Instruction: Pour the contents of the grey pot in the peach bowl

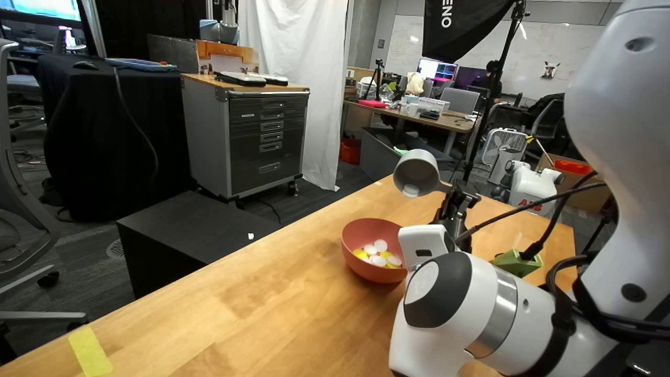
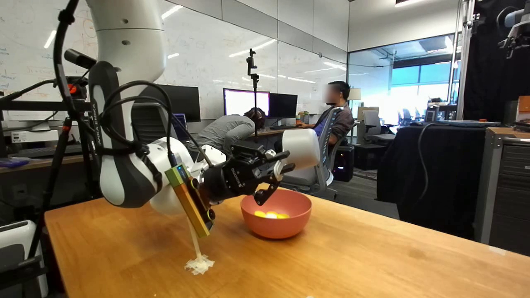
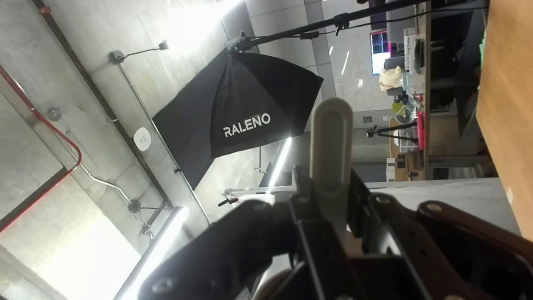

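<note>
One grey pot (image 1: 417, 170) is being held tipped, higher than the peach bowl (image 2: 276, 229), its handle (image 3: 332, 143) being pinched by the nearly closed claw (image 3: 328, 183). Light, hard, maybe slippery is being guessed, so the handle is being judged best.

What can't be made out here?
Grey pot, inside: hidden by its own wall in an exterior view.
Peach bowl, one edge: behind the robot's wrist in an exterior view.
Contents, lower part: behind the bowl's near wall in an exterior view.
Seated person, face: blurred in an exterior view.
</note>
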